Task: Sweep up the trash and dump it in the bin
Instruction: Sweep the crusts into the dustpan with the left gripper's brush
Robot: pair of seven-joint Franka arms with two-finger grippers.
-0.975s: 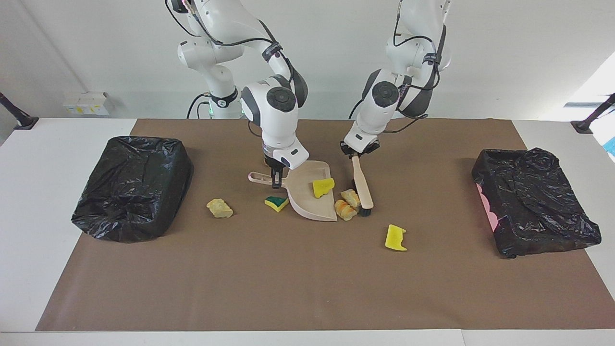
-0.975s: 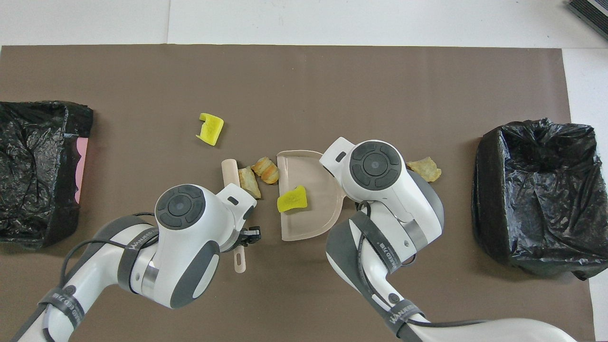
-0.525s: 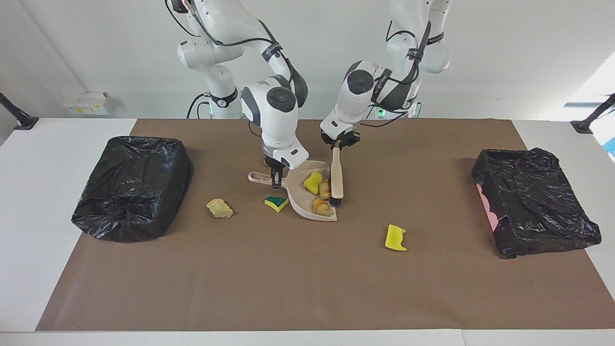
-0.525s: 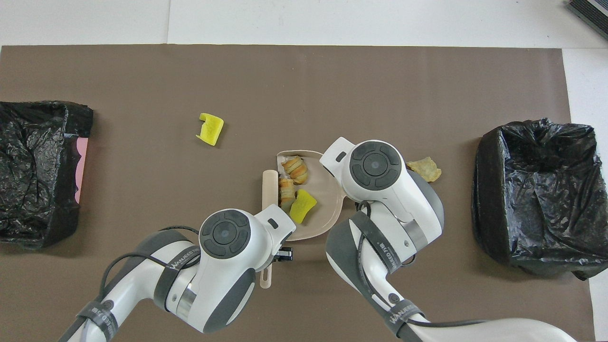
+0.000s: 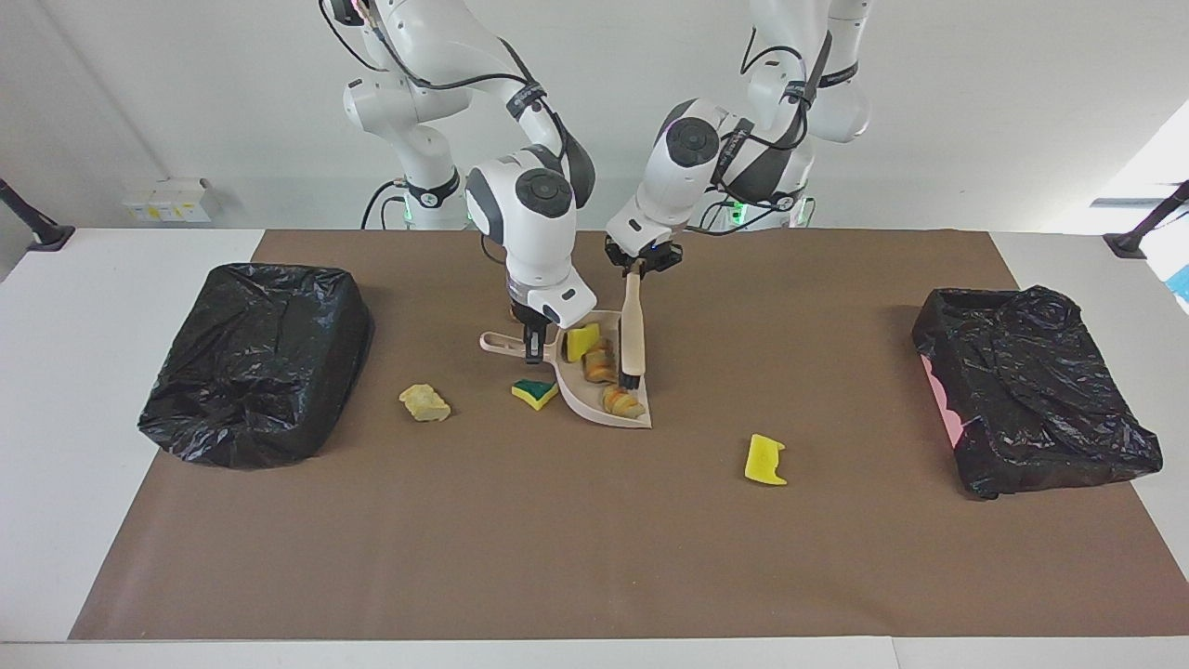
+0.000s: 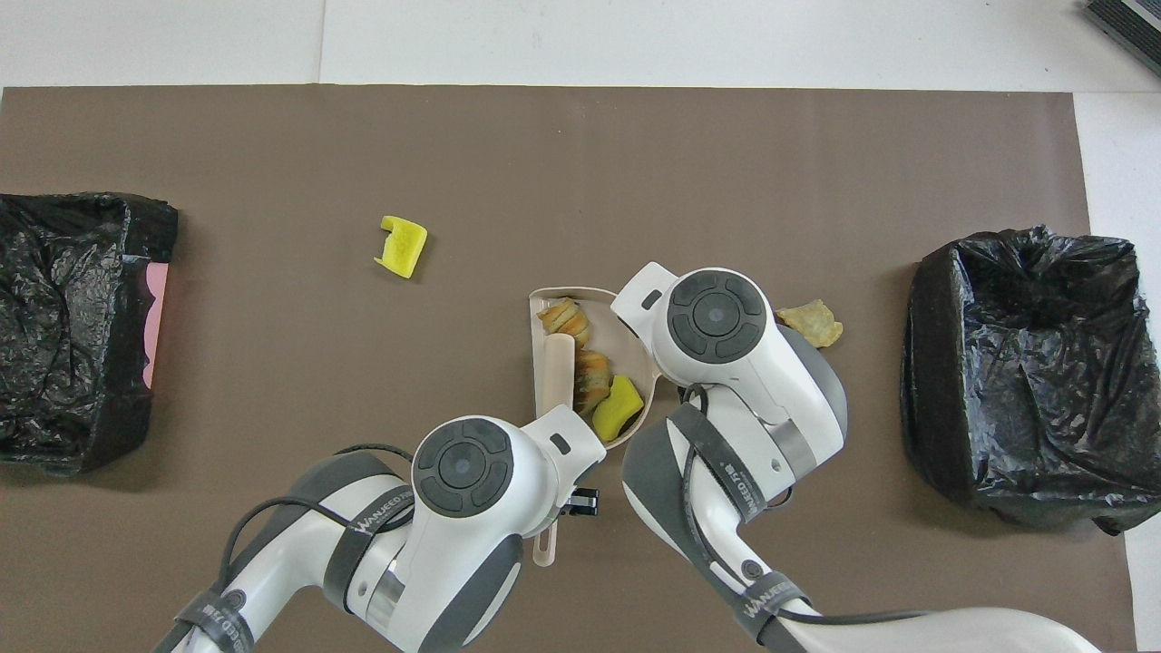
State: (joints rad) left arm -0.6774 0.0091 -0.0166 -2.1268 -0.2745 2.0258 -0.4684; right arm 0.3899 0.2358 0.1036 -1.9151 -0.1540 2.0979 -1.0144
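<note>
Your left gripper point(image 5: 639, 265) is clamped on the brush point(image 5: 632, 327), your right gripper point(image 5: 532, 346) on the dustpan point(image 5: 613, 409) handle. Three scraps point(image 5: 602, 364) sit in the pan; three lie loose on the mat point(image 5: 594, 557). Tilting the pan risks spilling the croissant-like lump point(image 5: 620, 401) at its lip.

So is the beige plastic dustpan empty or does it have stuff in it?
Loaded. The beige plastic dustpan holds a yellow sponge piece and two brown bread-like lumps, with the beige hand brush held over it.
</note>
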